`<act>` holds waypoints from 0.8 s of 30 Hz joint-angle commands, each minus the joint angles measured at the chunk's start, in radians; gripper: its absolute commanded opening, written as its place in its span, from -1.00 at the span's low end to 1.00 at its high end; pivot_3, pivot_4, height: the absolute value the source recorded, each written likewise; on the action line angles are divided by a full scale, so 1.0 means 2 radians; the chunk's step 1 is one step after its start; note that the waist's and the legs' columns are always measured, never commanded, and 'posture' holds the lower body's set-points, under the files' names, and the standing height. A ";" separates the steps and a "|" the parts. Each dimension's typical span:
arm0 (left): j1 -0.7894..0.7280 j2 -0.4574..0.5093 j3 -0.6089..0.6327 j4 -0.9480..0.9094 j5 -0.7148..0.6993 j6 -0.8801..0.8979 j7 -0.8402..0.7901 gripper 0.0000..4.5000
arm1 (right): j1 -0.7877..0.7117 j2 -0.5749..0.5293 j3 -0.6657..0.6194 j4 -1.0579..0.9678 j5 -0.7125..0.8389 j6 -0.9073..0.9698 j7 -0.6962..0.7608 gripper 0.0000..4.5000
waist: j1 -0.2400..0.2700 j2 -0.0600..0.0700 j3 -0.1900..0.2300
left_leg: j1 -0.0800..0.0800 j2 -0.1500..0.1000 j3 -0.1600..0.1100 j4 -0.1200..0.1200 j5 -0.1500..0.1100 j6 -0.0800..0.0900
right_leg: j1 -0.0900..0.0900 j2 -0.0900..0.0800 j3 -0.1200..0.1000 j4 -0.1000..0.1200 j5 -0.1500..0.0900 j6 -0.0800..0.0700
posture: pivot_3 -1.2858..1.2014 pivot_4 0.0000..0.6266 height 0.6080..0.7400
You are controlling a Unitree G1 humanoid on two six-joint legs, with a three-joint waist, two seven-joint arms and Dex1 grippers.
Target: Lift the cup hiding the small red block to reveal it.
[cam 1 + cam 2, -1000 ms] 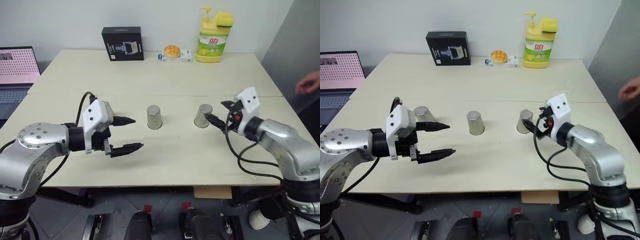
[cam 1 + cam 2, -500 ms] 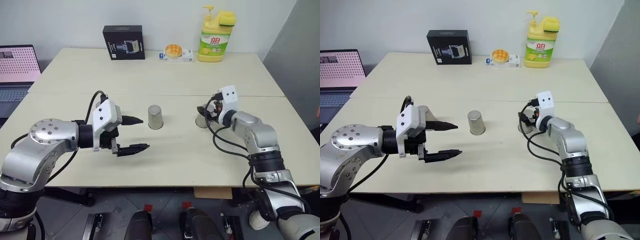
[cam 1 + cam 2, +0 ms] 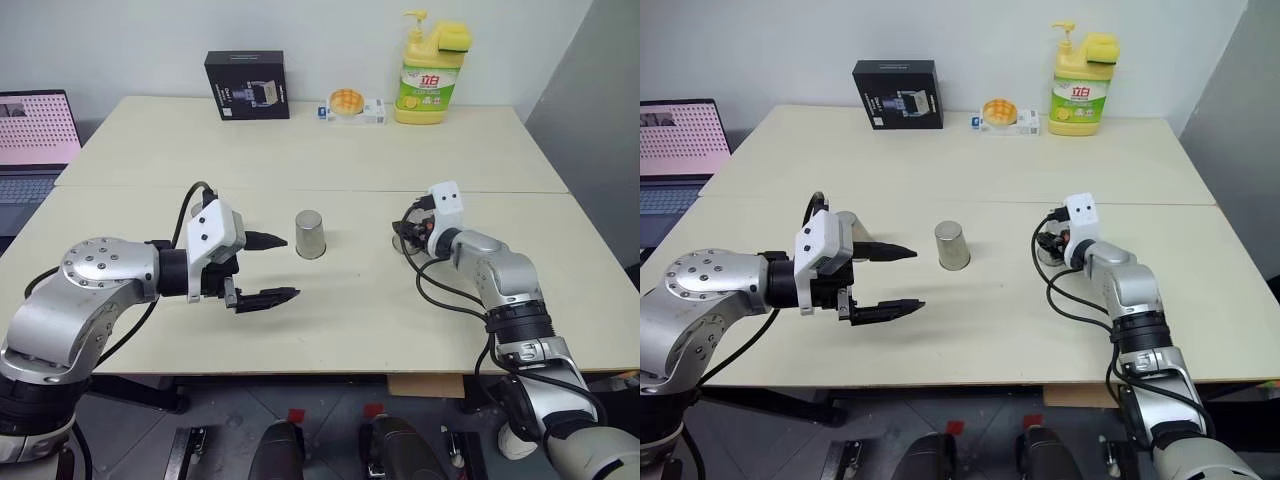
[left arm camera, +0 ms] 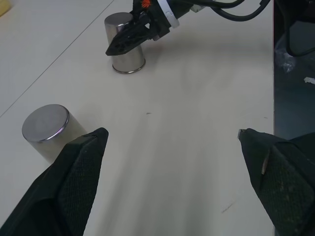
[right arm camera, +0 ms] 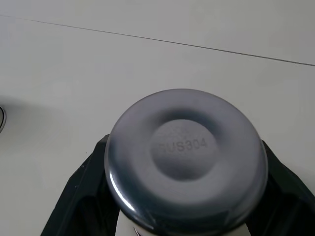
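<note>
Steel cups stand upside down on the pale table (image 3: 330, 150), and the middle cup (image 3: 310, 234) serves as the landmark. To its right stands the cup (image 5: 184, 162) that the right gripper (image 3: 410, 232) has closed on, a black finger pressed against each side of its wall; its base faces up and it still sits on the tabletop. To the landmark's left the left gripper (image 3: 268, 268) hovers above the table with its fingers spread wide, holding nothing. A third cup (image 3: 847, 222) is partly hidden behind that gripper's white housing. Beyond the landmark, along the table's far edge, sit a black box (image 3: 247, 86), a small packet with an orange round top (image 3: 352, 104) and a yellow-green soap bottle (image 3: 428, 72). A laptop (image 3: 35, 135) sits off to the far left. A second ago the right gripper was open and drawn back from the cup; it has since reached in and clamped. The person's hand then visible at the right edge is gone.
</note>
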 commanded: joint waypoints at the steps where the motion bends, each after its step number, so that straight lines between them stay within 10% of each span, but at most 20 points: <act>1: -0.004 -0.003 0.001 -0.002 0.002 -0.012 -0.003 1.00 | 0.003 0.002 -0.003 -0.028 -0.002 -0.001 0.004 0.20 | 0.000 0.000 0.000 | 0.000 0.000 0.000 0.000 0.000 0.000 | 0.000 0.000 0.000 0.000 0.000 0.000 | 0.03 -0.52 1.00; 24: -0.017 -0.012 -0.002 0.004 0.001 -0.013 -0.004 1.00 | 0.069 -0.069 -0.062 -0.290 0.003 0.127 -0.034 0.20 | 0.001 0.000 0.000 | 0.000 0.000 0.000 0.000 0.000 0.000 | 0.000 0.000 0.000 0.000 0.000 0.000 | 0.03 -0.52 1.00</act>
